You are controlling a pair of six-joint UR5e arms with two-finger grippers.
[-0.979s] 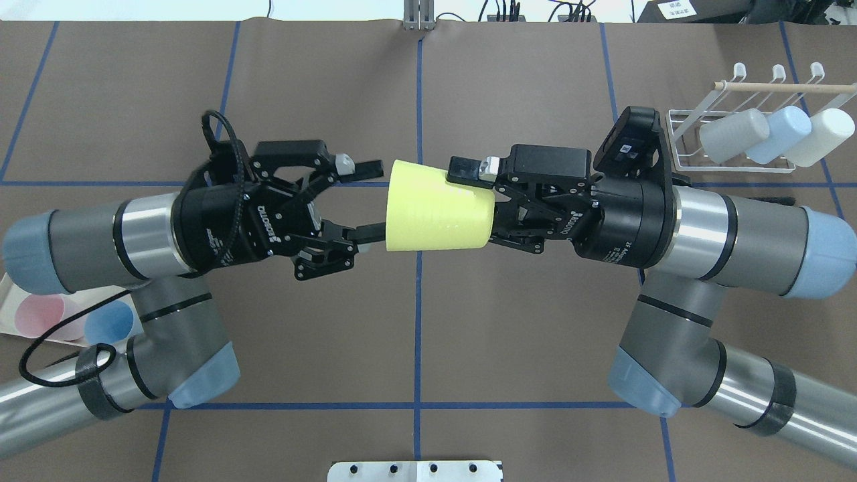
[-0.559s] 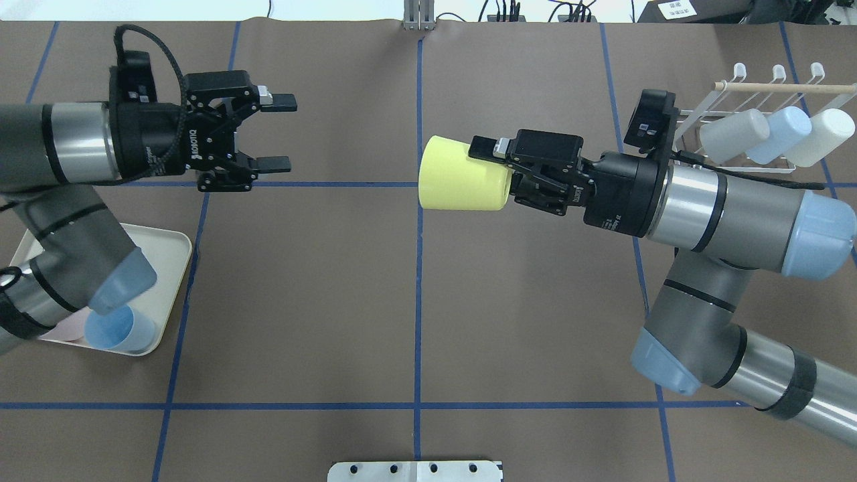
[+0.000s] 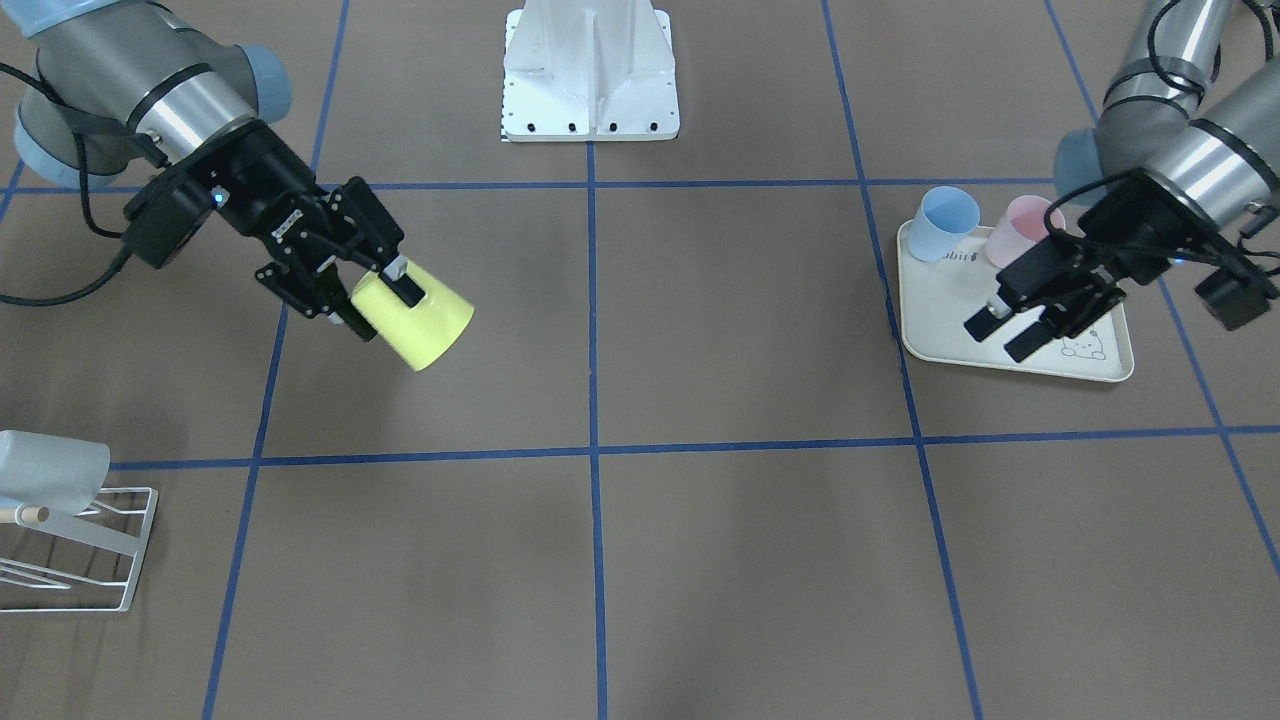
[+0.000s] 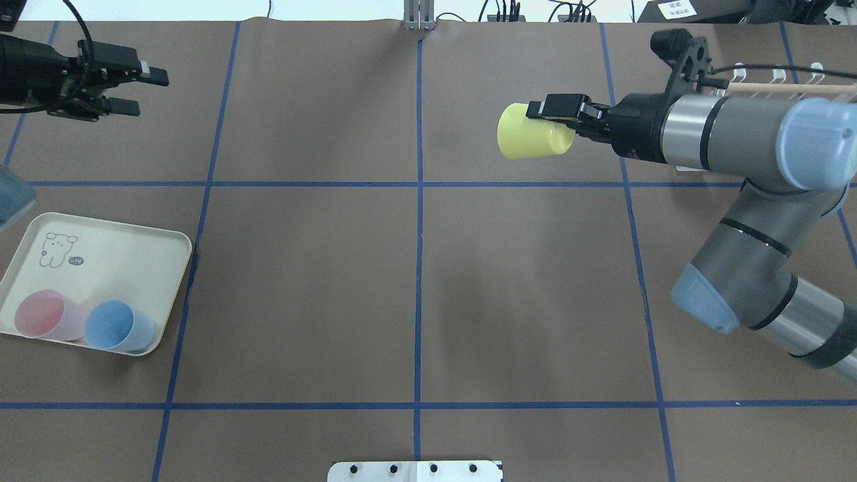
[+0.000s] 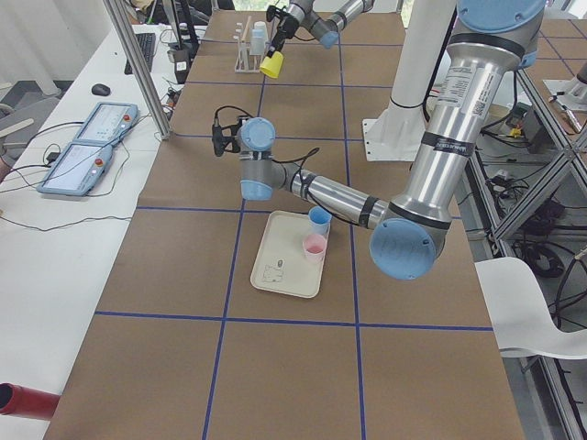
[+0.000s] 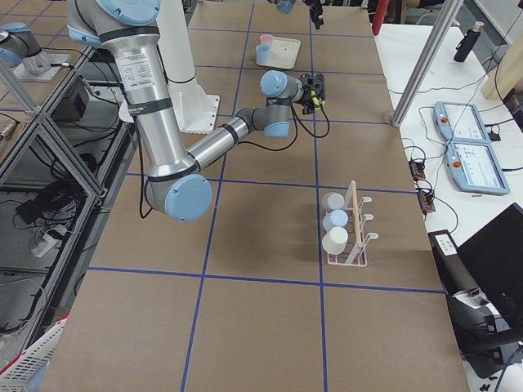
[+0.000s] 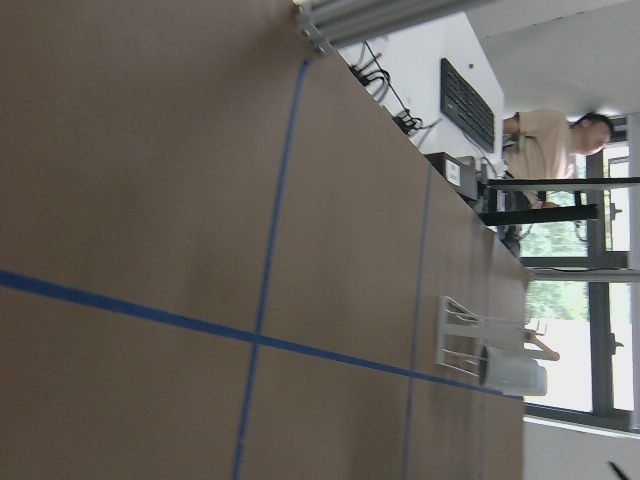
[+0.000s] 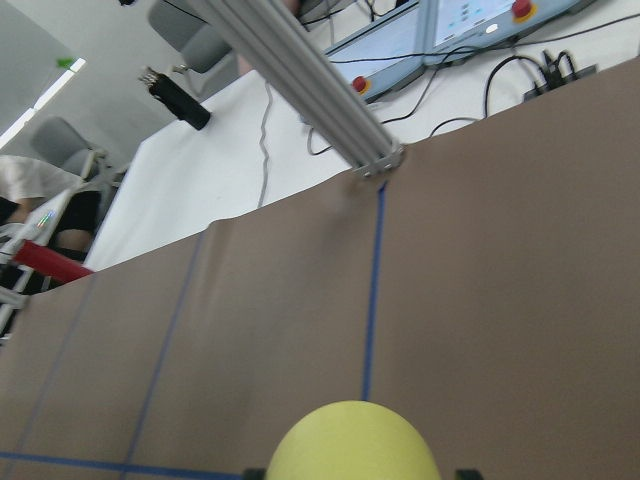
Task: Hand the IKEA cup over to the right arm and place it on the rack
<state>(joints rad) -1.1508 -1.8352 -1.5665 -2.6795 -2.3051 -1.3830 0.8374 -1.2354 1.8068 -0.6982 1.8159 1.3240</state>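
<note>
Our right claw (image 4: 548, 126) grips the yellow cup (image 4: 525, 134).
We hold that arm stretched leftward; our left claw (image 4: 142, 91) hangs far left, fingers apart.

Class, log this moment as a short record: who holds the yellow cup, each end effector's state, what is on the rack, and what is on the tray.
held item: yellow cup, on its side, off the table
holder: right end effector, shut on the yellow cup
other arm: left end effector, open and empty
target: rack, bearing three pale cups; yellow cup not yet on it
elsewhere: tray with pink cup and blue cup, both upright
</note>
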